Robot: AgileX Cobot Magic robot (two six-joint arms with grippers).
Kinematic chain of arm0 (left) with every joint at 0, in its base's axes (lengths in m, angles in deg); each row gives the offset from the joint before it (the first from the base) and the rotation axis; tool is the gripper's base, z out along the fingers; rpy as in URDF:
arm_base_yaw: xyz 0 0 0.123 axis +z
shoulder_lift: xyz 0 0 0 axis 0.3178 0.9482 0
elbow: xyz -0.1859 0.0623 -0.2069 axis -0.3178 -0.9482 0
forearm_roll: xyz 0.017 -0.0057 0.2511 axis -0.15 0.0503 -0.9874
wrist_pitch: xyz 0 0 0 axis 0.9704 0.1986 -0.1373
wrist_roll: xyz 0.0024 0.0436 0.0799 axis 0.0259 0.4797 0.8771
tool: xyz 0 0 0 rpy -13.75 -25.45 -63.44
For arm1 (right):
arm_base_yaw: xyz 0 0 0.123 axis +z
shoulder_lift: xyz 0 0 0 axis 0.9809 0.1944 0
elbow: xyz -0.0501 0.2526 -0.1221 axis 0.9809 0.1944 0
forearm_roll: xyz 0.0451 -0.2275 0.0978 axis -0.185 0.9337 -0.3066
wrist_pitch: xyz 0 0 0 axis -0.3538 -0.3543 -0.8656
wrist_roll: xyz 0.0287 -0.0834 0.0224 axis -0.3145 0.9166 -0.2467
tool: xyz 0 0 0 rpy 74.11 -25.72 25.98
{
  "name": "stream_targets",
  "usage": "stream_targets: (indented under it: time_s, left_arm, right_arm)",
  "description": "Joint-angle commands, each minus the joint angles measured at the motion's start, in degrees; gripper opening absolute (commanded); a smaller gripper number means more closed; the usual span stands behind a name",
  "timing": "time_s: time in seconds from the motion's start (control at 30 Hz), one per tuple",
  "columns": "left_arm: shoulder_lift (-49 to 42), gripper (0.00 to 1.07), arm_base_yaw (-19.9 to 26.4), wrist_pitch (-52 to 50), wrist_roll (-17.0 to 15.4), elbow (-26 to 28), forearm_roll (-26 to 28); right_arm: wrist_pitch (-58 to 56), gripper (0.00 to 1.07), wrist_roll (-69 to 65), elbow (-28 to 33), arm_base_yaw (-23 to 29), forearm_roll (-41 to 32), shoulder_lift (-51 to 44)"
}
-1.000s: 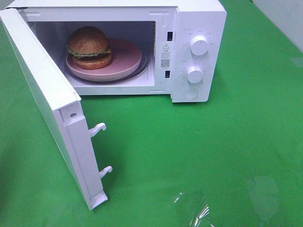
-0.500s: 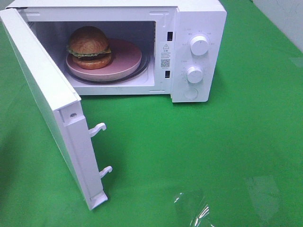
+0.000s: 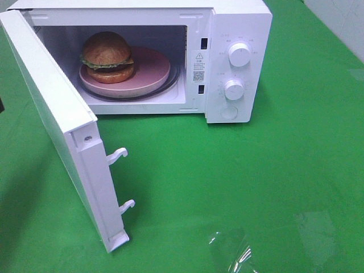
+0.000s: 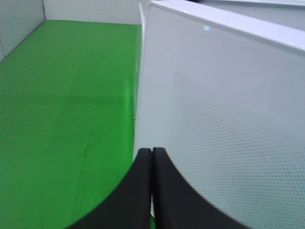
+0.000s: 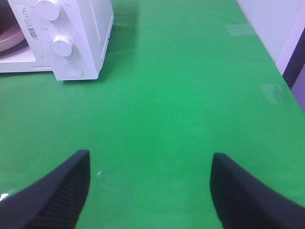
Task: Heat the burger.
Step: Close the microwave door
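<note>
The left gripper (image 4: 151,153), closed on nothing, is placed just beside the outer face of the open door (image 3: 54,108) of the microwave (image 3: 244,23). The door is best pushed squarely until its latch hooks (image 3: 118,154) engage. The burger (image 3: 108,57) is seated on the pink plate (image 3: 154,71) inside the microwave, behind the doorway. Right of the microwave, the right gripper (image 5: 150,157) is spread wide and empty; no obstruction is seen.

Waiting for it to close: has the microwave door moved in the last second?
No; the door holds the same angle to the microwave.
</note>
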Motion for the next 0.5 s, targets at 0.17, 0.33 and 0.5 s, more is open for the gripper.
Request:
stream_targets:
  time_s: [0.17, 0.33, 0.5]
  left_arm:
    - [6.76, 0.00, -5.96, -7.79, -0.57, 0.23, 3.44]
    - [11.34, 0.00, -11.00, -10.14, -0.57, 1.66, 6.02]
    - [14.61, 0.00, -15.07, -10.20, -0.52, 4.35, 8.82]
  right_arm:
    - [0.46, 0.69, 0.69, 0.00, -0.46, 0.00, -1.49]
    - [0.46, 0.69, 0.69, 0.00, -0.46, 0.00, -1.49]
    - [0.46, 0.69, 0.69, 0.00, -0.46, 0.00, -1.49]
